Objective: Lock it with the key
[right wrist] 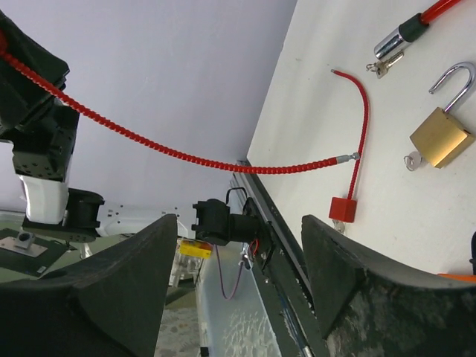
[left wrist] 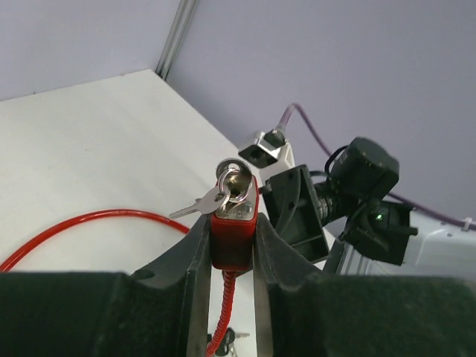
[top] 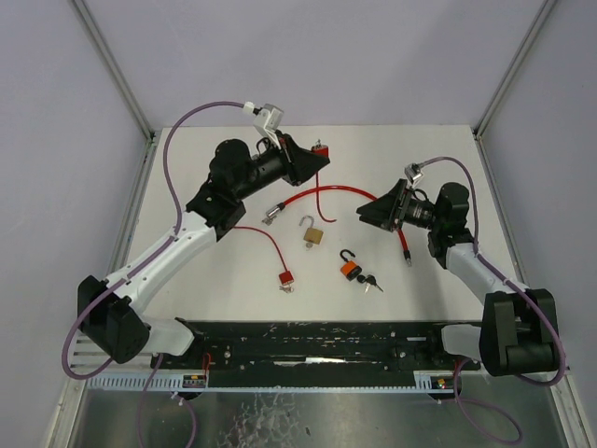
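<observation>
From above, the left gripper (top: 315, 159) hangs near the far edge of the tabletop (top: 233, 289), its jaws clenched on a red padlock (top: 322, 149), while the right gripper (top: 370, 213) hovers over the right half. The left wrist view shows a key (left wrist: 232, 184) sitting in that padlock's end. In the right wrist view the right jaws stand released, with a brass padlock (right wrist: 440, 135) lying on the tabletop beyond them.

The red padlock (left wrist: 234, 236) stands upright between the left gripper's (left wrist: 232, 249) fingers, keyhole end up with a silver key (left wrist: 238, 190) inserted, its red cable (left wrist: 221, 320) trailing below.
</observation>
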Motion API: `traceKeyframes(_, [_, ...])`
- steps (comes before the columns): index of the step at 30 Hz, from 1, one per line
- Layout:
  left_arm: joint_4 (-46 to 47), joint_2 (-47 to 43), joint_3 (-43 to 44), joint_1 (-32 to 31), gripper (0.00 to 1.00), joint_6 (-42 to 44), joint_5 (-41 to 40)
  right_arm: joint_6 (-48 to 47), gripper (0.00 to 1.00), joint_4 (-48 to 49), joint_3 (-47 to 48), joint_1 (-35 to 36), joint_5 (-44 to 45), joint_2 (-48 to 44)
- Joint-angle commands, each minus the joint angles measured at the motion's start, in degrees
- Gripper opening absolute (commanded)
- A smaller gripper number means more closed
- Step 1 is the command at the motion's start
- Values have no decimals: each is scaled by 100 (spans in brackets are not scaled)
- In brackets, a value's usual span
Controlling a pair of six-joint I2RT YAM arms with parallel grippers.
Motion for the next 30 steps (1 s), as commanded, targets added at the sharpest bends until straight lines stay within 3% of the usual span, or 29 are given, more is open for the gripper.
traceKeyframes(1, [1295, 80, -66, -4, 0, -576, -66, 657, 74, 1101, -147, -19, 113, -66])
traceKeyframes(4, [1309, 258, 87, 28, 0, -577, 478, 22, 74, 1135, 49, -18, -292, -67])
traceKeyframes(8, [1177, 505, 287, 140, 0, -352, 1666, -1338, 75, 349, 780, -16, -1137, 48])
traceKeyframes(13, [807, 423, 128, 150, 0, 859, 2605, -3270, 72, -1135, 2021, -16, -2260, 180])
traceKeyframes(15, [482, 348, 78, 147, 0, 1461, 2726, -4852, 72, -2948, 2725, -17, -2351, 234])
traceKeyframes(18, [179, 295, 45, 135, 0, 1936, 2881, -8608, 72, -6951, 4240, 63, -1950, 569])
traceKeyframes(19, [132, 292, 31, 105, 0, 2013, 2902, -8992, 72, -7526, 4552, 116, -1765, 688])
traceKeyframes(22, [33, 303, 34, -50, 0, 2224, 2965, -8721, 69, -7521, 4910, 194, -1765, 849])
traceKeyframes(30, [-93, 370, 71, -290, 0, 2382, 2946, -7885, 64, -6608, 4613, 721, -1544, 634])
